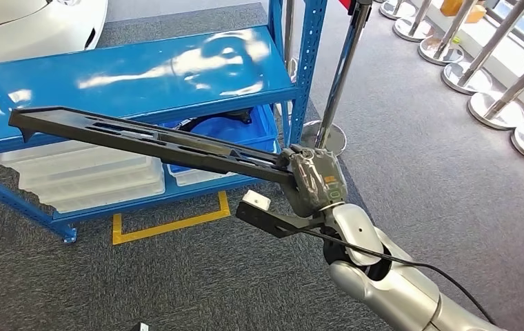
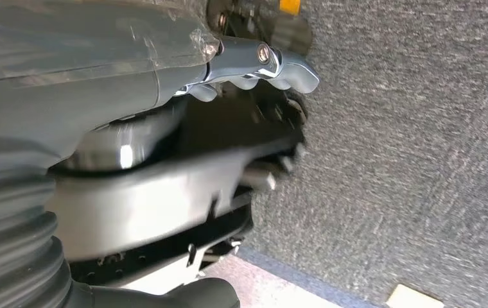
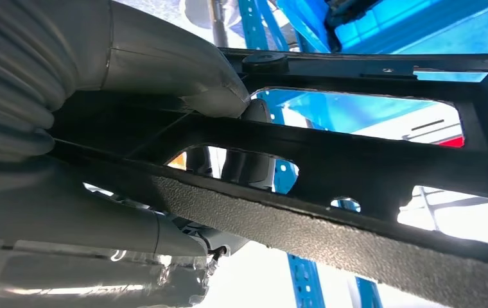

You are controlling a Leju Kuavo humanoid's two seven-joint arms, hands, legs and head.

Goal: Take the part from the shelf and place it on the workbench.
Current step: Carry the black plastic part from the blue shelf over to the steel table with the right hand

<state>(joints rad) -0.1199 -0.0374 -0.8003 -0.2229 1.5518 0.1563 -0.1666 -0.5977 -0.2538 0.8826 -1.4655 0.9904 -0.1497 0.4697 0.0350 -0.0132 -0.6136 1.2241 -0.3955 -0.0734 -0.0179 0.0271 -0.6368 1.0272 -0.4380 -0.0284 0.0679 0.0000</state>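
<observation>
Now, right hand (image 1: pixel 312 181): my fingers are clamped on one end of the long black part (image 1: pixel 142 140).
Part: centre of frame — reaching to upper left, before the blue shelf (image 1: pixel 128 72).
Left hand (image 2: pixel 126 96): fingers' state — open.

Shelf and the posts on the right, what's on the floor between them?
Head view: one chrome post on its round base; otherwise bare grey carpet from shelf to posts.

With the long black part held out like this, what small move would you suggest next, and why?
Probably draw the right hand back and up a little. It grips one end of the long black part, whose far end lies level with the blue shelf top's front edge; whether it touches is unclear. No workbench is in view.
</observation>
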